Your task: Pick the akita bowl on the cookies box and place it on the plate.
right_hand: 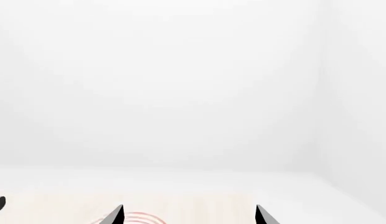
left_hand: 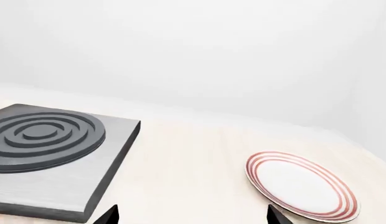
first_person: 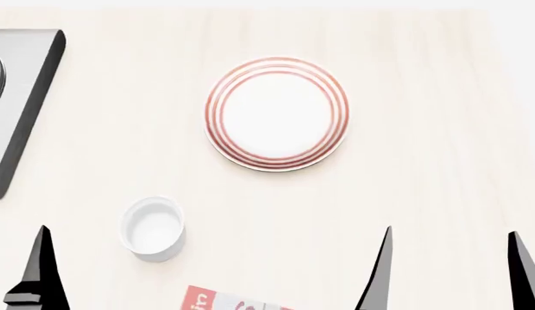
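The plate (first_person: 276, 113), white with thin red rings, lies flat on the pale wooden table top, near the middle of the head view. It also shows in the left wrist view as the plate (left_hand: 302, 186), and as a sliver of red rim (right_hand: 140, 218) in the right wrist view. Only a red-and-white corner of the cookies box (first_person: 237, 300) shows at the near edge. The akita bowl is out of view. My left gripper (left_hand: 193, 217) is open and holds nothing. My right gripper (first_person: 448, 258) is also open and empty, nearer to me than the plate and to its right.
A small plain white cup (first_person: 152, 227) stands near and left of the plate. A grey hob with dark concentric rings (left_hand: 50, 154) sits at the far left, its edge (first_person: 22, 116) in the head view. White walls rise behind the table.
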Robot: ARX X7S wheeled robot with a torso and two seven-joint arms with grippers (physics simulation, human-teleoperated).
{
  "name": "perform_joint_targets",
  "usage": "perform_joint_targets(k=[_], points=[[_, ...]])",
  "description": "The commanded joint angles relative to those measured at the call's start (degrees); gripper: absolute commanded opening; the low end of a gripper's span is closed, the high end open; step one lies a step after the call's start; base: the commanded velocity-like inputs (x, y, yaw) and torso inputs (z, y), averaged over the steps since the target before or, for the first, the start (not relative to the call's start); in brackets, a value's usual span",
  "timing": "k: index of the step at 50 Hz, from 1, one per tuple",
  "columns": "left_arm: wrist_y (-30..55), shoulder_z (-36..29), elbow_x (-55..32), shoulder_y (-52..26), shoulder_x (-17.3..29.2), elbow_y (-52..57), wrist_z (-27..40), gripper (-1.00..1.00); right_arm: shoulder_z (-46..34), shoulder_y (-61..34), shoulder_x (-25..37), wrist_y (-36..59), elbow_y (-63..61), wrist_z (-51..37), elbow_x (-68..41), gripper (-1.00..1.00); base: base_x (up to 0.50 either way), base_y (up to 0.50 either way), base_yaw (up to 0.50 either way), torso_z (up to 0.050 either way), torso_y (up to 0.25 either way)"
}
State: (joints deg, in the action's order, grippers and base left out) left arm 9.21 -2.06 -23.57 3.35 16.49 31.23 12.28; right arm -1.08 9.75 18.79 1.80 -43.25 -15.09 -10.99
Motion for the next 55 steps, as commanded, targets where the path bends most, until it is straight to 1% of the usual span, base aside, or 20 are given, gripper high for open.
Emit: perform_joint_targets(k=[1, 5, 7, 12, 13, 19, 21, 28, 33, 34, 36, 37, 40, 41, 42, 43, 45, 51, 53, 55], points=[[-0.4, -0.4, 0.6, 0.1, 0.2, -0.1, 0.4, 1.0, -0.3, 0.0, 0.3, -0.1, 0.1, -0.1, 0.1, 1.0, 0.05, 0.0, 0.0, 0.0, -0.25], [0.0, -0.7, 1.6, 0.0, 0.3, 0.0, 1.1, 1.0, -1.0, -0.4, 0.9, 1.2, 0.3, 0.7, -1.0, 1.0, 0.06, 0.0, 0.0, 0.0, -0.25], [2.8, -0.8, 0.5, -0.9, 0.6, -0.2, 1.8, 1.0, -1.5, -0.8, 2.0, 3.1, 0.2, 2.2, -3.8, 1.0, 0.03, 0.0, 0.0, 0.0, -0.036], [5.1, -1.0, 0.8, -2.0, 1.3, 0.3, 2.8, 1.0, -0.9, -3.8, 5.0, 12.5, -2.7, 2.7, -10.6, 1.0, 0.0, 0.0, 0.0, 0.0, 0.0], [5.2, -1.0, 0.8, -2.1, 1.4, 0.4, 2.8, 1.0, -1.1, -3.6, 5.2, 11.7, -2.5, 3.3, -10.4, 1.0, 0.0, 0.0, 0.0, 0.0, 0.0], [6.9, -0.6, -0.6, -3.0, 1.9, 0.6, 3.1, 1.0, -3.8, -5.5, 8.7, 16.4, -4.7, 4.7, -9.2, 1.0, 0.0, 0.0, 0.0, 0.0, 0.0], [6.8, -0.5, -0.7, -3.0, 2.0, 0.7, 3.1, 1.0, -3.2, -6.3, 9.3, 18.4, -5.7, 4.7, -11.1, 1.0, 0.0, 0.0, 0.0, 0.0, 0.0], [9.3, -0.5, -1.1, -4.3, 3.0, 0.6, 3.7, 1.0, -3.6, -12.7, 13.6, 27.9, -10.2, 4.3, -13.9, 1.0, 0.0, 0.0, 0.0, 0.0, 0.0], [11.5, -0.2, -1.3, -5.5, 3.4, 0.2, 5.0, 1.0, -6.5, -21.6, 18.3, 39.6, -11.3, 7.6, -20.5, 1.0, 0.0, 0.0, 0.0, 0.0, 0.0], [11.5, -0.2, -1.2, -5.5, 3.5, 0.2, 5.1, 1.0, -7.4, -22.7, 19.3, 40.5, -11.3, 9.1, -21.3, 1.0, 0.0, 0.0, 0.0, 0.0, 0.0], [11.7, 0.0, -1.2, -5.5, 3.6, 0.4, 5.4, 1.0, -10.3, -23.3, 20.8, 39.6, -11.8, 9.5, -17.5, 1.0, 0.0, 0.0, 0.0, 0.0, 0.0], [11.8, 0.2, -1.4, -5.5, 3.7, 0.5, 5.5, 1.0, -10.2, -25.4, 21.7, 43.7, -12.9, 10.3, -21.3, 1.0, 0.0, 0.0, 0.0, 0.0, 0.0], [12.0, 0.1, -1.3, -5.4, 3.8, 0.5, 5.7, 1.0, -10.5, -28.6, 23.3, 49.1, -15.9, 10.6, -25.7, 1.0, 0.0, 0.0, 0.0, 0.0, 0.0], [11.9, 0.0, -1.1, -5.3, 3.8, 0.6, 5.7, 1.0, -11.1, -30.6, 25.2, 50.6, -16.7, 9.6, -30.3, 1.0, 0.0, 0.0, 0.0, 0.0, 0.0], [11.9, -0.1, -1.1, -5.2, 3.8, 0.7, 5.8, 1.0, -13.6, -32.8, 27.9, 49.7, -16.7, 7.0, -33.9, 1.0, 0.0, 0.0, 0.0, 0.0, 0.0], [11.7, -0.2, -0.9, -5.1, 3.7, 0.6, 5.7, 1.0, -18.4, -36.8, 31.5, 48.9, -16.7, 3.0, -37.6, 1.0, 0.0, 0.0, 0.0, 0.0, 0.0], [11.2, -0.7, -0.4, -4.9, 3.7, 0.4, 5.6, 1.0, -25.5, -45.0, 35.4, 48.7, -16.7, -2.6, -44.9, 1.0, 0.0, 0.0, 0.0, 0.0, 0.0], [11.4, -0.7, -0.5, -4.8, 4.0, 0.7, 5.7, 1.0, -36.5, -59.1, 38.1, 49.5, -16.7, -9.2, -57.7, 1.0, 0.0, 0.0, 0.0, 0.0, 0.0], [11.1, -1.0, -0.3, -4.7, 4.0, 0.5, 5.6, 1.0, -39.4, -62.1, 38.5, 48.7, -16.7, -10.0, -59.8, 1.0, 0.0, 0.0, 0.0, 0.0, 0.0], [10.7, -1.2, 0.0, -4.6, 3.9, 0.0, 5.4, 1.0, -45.1, -67.1, 39.1, 46.8, -16.7, -10.8, -62.3, 1.0, 0.0, 0.0, 0.0, 0.0, 0.0]])
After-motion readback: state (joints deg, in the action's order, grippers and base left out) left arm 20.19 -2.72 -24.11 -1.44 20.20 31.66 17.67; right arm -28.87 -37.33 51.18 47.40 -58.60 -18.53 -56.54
